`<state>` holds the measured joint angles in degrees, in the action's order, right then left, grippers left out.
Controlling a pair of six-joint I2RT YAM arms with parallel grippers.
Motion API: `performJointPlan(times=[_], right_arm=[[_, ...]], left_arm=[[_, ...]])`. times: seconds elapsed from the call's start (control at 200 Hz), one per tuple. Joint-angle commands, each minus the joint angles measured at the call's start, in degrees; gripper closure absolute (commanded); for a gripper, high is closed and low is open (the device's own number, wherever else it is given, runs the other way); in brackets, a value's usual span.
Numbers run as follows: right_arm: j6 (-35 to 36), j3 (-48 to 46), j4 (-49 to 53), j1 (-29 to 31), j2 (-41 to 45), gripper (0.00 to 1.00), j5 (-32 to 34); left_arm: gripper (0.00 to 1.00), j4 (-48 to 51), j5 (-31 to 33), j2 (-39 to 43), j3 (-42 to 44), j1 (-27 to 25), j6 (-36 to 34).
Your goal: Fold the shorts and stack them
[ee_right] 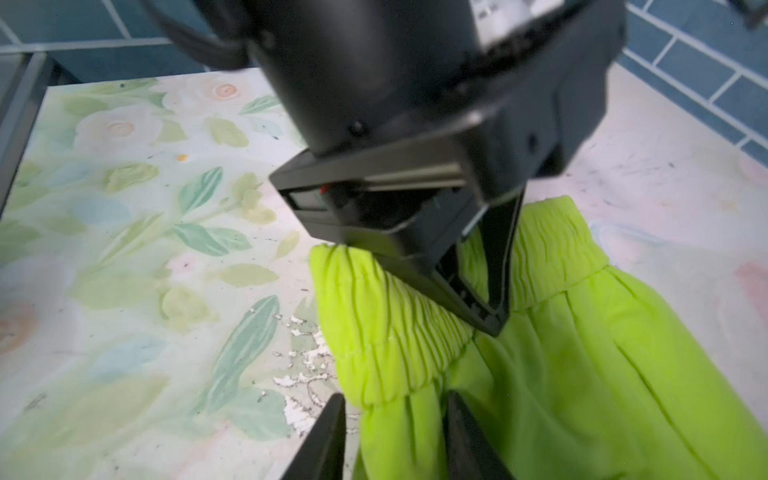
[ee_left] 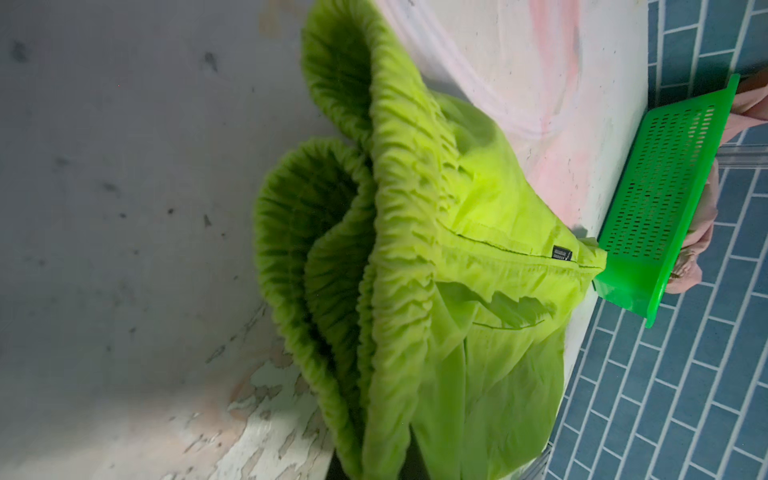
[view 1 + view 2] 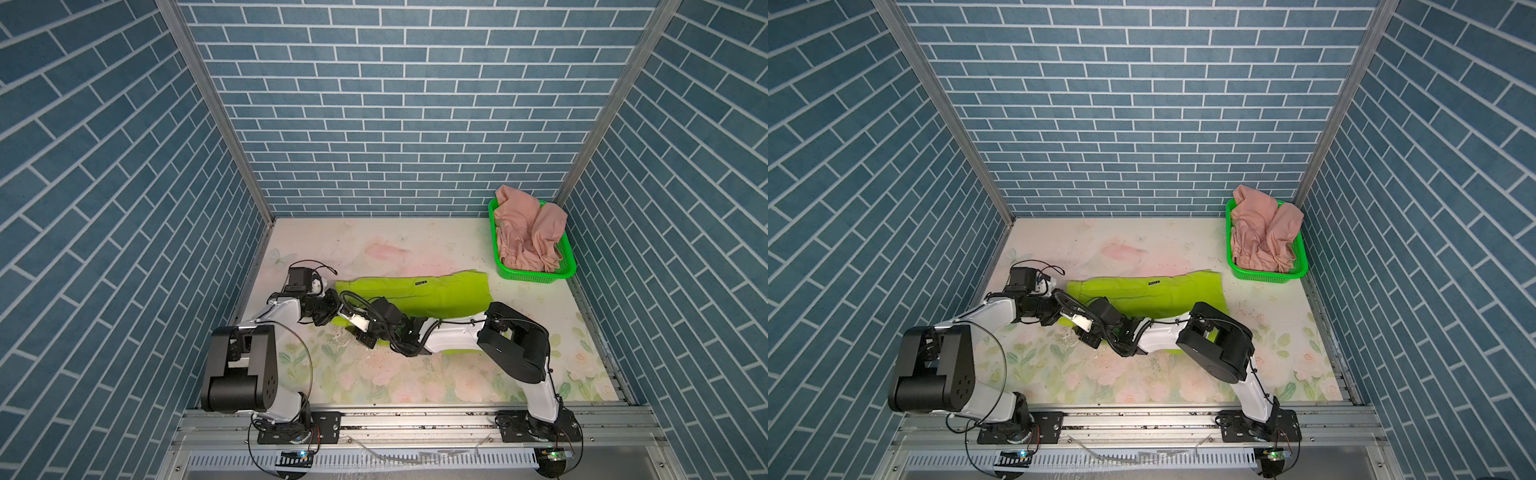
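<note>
No writing can be read anywhere. The only label is a small black tag (image 2: pixel 562 252) sewn on a seam of the lime-green shorts (image 2: pixel 498 353). It shows in both top views too, but its pale print is too small to make out.

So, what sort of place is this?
Probably a robot test cell, not a home: blue brick-pattern panel walls on aluminium posts, two white-and-black robot arms bolted to a metal rail, and a floral-print tabletop.

Right arm (image 3: pixel 453 334) hides near edge of lime-green shorts (image 3: pixel 415 291); label (image 2: pixel 562 252) unreadable.
</note>
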<state>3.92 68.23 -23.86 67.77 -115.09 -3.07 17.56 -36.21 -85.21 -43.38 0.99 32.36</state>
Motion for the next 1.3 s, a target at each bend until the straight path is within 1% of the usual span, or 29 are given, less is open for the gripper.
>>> performJointPlan(times=[0.0,0.08,0.13,0.215,0.27,0.34,0.43,0.555,0.785,0.87,0.945,1.105,1.205,1.295], right_arm=[[-5.7,-2.6,3.8,-1.0,9.3,0.5,-4.3],[-9.8,-4.2,12.1,-3.3,14.9,0.51,-6.4],[-11.1,-5.5,17.9,-4.6,17.7,0.53,-7.4],[-11.1,-7.1,27.8,-5.8,20.9,0.65,-6.3],[-11.1,-8.2,32.3,-6.2,22.1,0.72,-5.0],[-10.9,-10.1,34.6,-6.5,23.0,0.84,-5.4],[-10.3,-11.1,35.1,-6.7,22.2,1.0,-8.8],[-9.9,-11.5,33.3,-6.7,18.6,1.0,-12.3],[-9.9,-5.9,31.3,-6.7,7.5,1.0,-18.1],[-10.0,-3.7,31.4,-6.6,4.9,1.0,-20.0],[-10.4,-3.4,31.6,-6.6,6.8,1.0,-20.1],[-11.6,-4.3,34.0,-7.4,14.5,1.0,-14.4],[-11.8,-3.4,36.3,-8.5,15.3,1.0,-12.6],[-12.1,-3.1,35.4,-9.4,14.8,1.0,-11.8]], left_arm=[[0.99,8.6,4.5,1.4,-4.3,-0.2,-5.3],[0.99,13.0,6.8,2.9,-6.7,-0.3,-7.6],[0.99,15.8,8.5,3.7,-8.9,-0.2,-8.9],[0.99,19.3,10.1,4.2,-12.5,-0.3,-10.6],[1.0,21.3,10.5,4.3,-14.7,-0.3,-11.8],[1.0,24.2,10.9,3.7,-17.4,-0.3,-13.5],[1.0,27.2,12.4,3.1,-20.8,-0.3,-15.6],[1.0,30.2,13.7,2.4,-24.5,-0.3,-17.5],[1.0,32.9,15.8,2.2,-29.4,-0.3,-19.5],[1.0,33.9,15.9,1.7,-31.0,-0.2,-20.2],[1.0,34.8,16.2,1.5,-31.9,-0.2,-20.7],[1.0,34.8,16.1,1.3,-32.0,-0.2,-21.2],[1.0,34.5,15.8,1.3,-31.8,-0.2,-21.3],[1.0,34.5,15.7,1.0,-31.9,-0.3,-21.5]])
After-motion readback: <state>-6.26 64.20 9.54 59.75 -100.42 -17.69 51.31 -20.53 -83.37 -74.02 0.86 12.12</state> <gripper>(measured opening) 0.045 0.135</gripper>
